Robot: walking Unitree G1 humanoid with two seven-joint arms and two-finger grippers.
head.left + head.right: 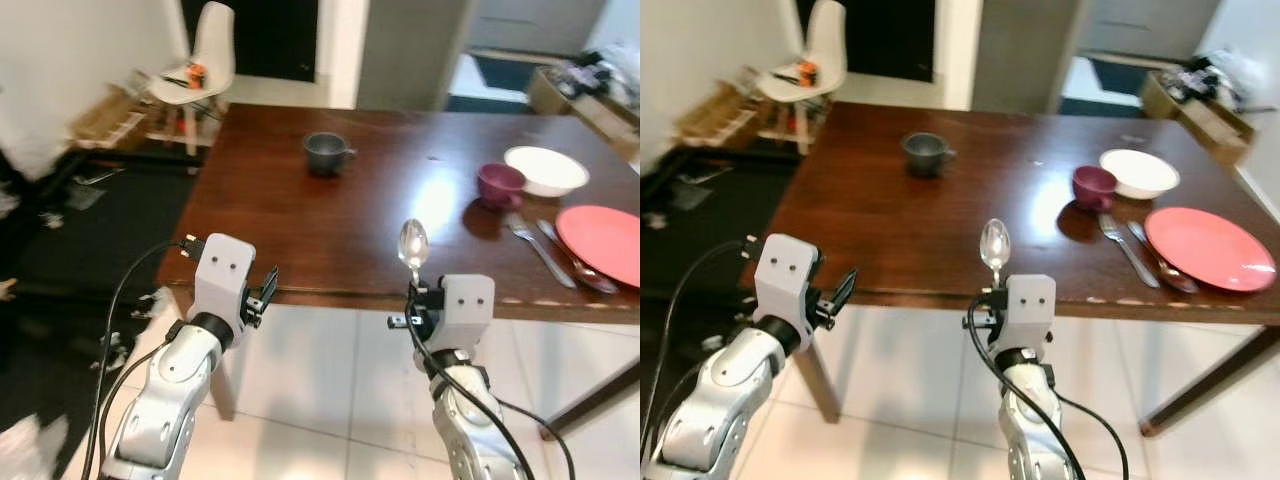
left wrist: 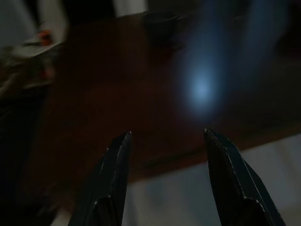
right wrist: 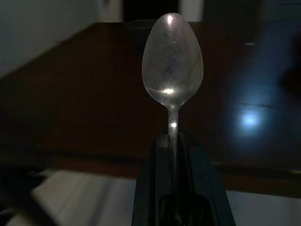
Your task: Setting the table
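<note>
bare table (image 1: 270,220) ahead lies open; grey cup (image 1: 326,153) stands well back.

Dark reddish-brown glossy wooden table (image 1: 280,210), pale glare patch near middle. Shiny silver metal spoon (image 1: 413,248) between black fingers of silver right gripper (image 3: 178,155). Dark grey ceramic mug (image 1: 326,153). Maroon cup (image 1: 499,185). White bowl (image 1: 545,170). Coral-red round plate (image 1: 605,243). Silver fork (image 1: 535,248). White plastic chair (image 1: 200,60). Off-white floor tiles (image 1: 320,400). Left gripper (image 2: 164,160) black-fingered on silver arm.
</note>
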